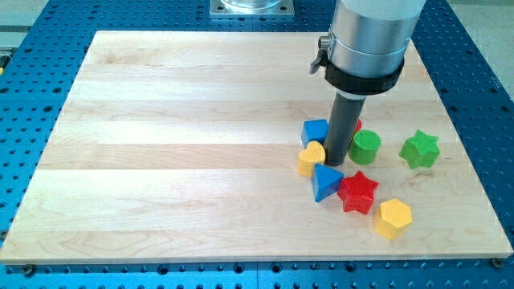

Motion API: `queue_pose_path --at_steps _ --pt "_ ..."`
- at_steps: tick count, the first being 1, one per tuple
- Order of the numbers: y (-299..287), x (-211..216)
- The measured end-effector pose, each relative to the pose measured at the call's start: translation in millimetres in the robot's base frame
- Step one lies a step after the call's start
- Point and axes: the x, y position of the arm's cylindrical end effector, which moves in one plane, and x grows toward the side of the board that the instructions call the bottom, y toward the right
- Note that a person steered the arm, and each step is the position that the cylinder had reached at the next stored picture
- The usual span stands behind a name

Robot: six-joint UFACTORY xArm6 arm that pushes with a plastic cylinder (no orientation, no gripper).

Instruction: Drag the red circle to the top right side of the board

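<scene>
The red circle [358, 125] is almost wholly hidden behind my rod; only a red sliver shows at the rod's right edge. My tip [337, 164] rests on the wooden board [177, 120] in the right half, just below the red circle. The tip stands between the yellow heart [311, 158] on its left and the green circle [367, 148] on its right. The blue cube [315, 131] is at its upper left and the blue triangle [326, 182] just below it.
A red star [357, 193] lies below and right of the tip, with a yellow hexagon [393, 218] further down-right. A green star [420, 149] sits near the board's right edge. The arm's grey housing [365, 40] hangs over the upper right of the board.
</scene>
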Motion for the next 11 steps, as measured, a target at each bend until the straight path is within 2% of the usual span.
queue_pose_path --at_steps 1,2,3,4,5,6,7,8,9,10,11 --pt "22 12" --pt "34 -15" --pt "21 -65" --pt "13 -98" --pt "-46 -85" --pt "-57 -115" --pt "-121 -133" --pt "-31 -156" --pt "13 -185" --pt "26 -210" --pt "65 -223"
